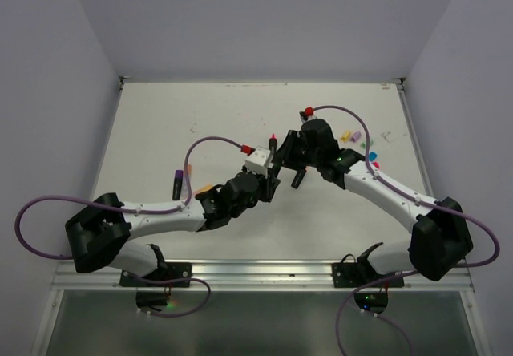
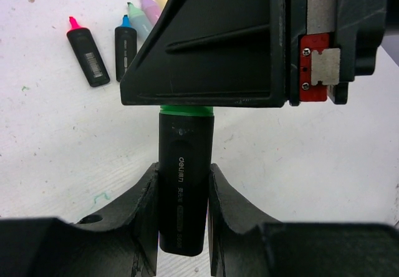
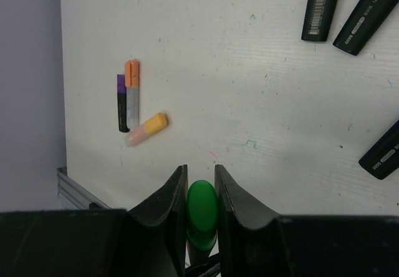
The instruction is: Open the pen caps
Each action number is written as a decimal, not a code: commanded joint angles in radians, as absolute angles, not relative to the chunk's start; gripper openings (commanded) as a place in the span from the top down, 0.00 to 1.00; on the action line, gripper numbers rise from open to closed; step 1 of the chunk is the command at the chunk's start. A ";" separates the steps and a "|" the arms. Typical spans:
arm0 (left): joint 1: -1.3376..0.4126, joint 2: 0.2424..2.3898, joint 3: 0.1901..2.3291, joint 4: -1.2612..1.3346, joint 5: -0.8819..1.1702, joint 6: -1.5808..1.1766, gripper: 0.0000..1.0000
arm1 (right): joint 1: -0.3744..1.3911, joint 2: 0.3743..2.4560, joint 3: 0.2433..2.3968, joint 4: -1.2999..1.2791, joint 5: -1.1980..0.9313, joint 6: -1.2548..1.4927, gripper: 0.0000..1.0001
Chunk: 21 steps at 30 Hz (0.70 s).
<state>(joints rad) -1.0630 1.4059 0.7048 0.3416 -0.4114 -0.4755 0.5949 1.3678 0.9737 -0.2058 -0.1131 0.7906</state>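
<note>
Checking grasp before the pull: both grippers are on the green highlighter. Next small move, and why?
Probably draw the right gripper straight away along the pen's axis: it clamps the green cap, the left gripper pinches the black barrel, and the cap looks seated.

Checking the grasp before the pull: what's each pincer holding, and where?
The left pincer grips the black plastic highlighter by its barrel; the right pincer pinches its rounded green plastic cap by the sides.

1 black-barrel pen (image 2: 182,189), green cap (image 3: 202,218) still on, gripped both ends. Pink-tip pen (image 2: 88,55) & blue-tip pen (image 2: 125,47), nibs exposed, lie flat, approx. parallel.
</note>
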 commanded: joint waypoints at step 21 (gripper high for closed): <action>-0.850 1.245 0.555 0.947 0.753 -0.666 1.00 | 0.459 1.279 0.652 0.652 -0.626 0.874 1.00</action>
<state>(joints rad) -0.7998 1.2655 0.5522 0.6312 0.3511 -0.5690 0.4519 1.2808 0.6682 0.5274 -0.6571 0.8928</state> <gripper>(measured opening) 0.314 0.231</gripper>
